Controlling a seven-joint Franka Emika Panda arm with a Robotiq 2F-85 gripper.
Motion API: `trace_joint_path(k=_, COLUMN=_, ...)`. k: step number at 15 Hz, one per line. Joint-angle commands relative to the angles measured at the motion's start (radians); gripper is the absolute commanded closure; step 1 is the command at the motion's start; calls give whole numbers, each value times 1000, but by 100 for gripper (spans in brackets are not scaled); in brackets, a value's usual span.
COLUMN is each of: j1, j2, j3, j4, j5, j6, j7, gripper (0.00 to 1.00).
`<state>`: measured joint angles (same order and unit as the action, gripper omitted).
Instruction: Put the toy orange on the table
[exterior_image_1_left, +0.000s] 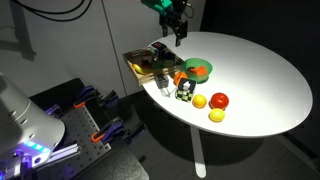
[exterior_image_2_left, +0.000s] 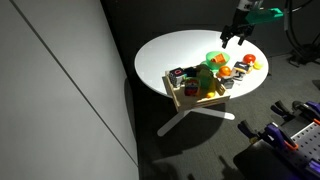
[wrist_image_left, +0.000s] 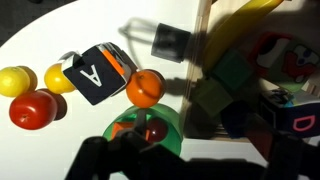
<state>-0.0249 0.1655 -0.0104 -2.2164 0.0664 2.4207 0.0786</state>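
Note:
The toy orange (wrist_image_left: 145, 88) is a deep-orange ball lying between the rim of a green bowl (wrist_image_left: 170, 135) and a black lettered block (wrist_image_left: 95, 72). It also shows in an exterior view (exterior_image_1_left: 180, 77). The round white table (exterior_image_1_left: 260, 80) (exterior_image_2_left: 180, 52) carries all of this. My gripper (exterior_image_1_left: 178, 32) (exterior_image_2_left: 240, 38) hangs well above the table, over the bowl and the tray, and holds nothing. Its fingers look spread. In the wrist view it is only a dark shape along the bottom edge (wrist_image_left: 198, 160).
A wooden tray (exterior_image_1_left: 140, 62) (exterior_image_2_left: 190, 100) of toy blocks stands next to the bowl. A paler yellow-orange fruit (exterior_image_1_left: 199, 100), a red fruit (exterior_image_1_left: 219, 100) and a yellow fruit (exterior_image_1_left: 216, 115) lie near the table's edge. Something red-orange sits in the bowl (exterior_image_1_left: 200, 69).

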Motion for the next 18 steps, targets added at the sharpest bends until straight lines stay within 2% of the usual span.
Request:
trace_joint_path(k=1, j1=22, j2=-76, j3=-11, j4=-18, j5=-85, j6=-64, j7=60, gripper=0)
trace_joint_path(k=6, j1=31, j2=-153, j3=0, j4=-28, j5=-131, j6=-146, j7=111, gripper=0)
trace_joint_path(k=11, j1=30, j2=-214, j3=10, j4=-28, j5=-95, j6=-242, j7=84, gripper=0)
trace_joint_path(k=18, j1=32, j2=-280, j3=19, j4=-34, j5=-71, j6=-275, j7=71, gripper=0)
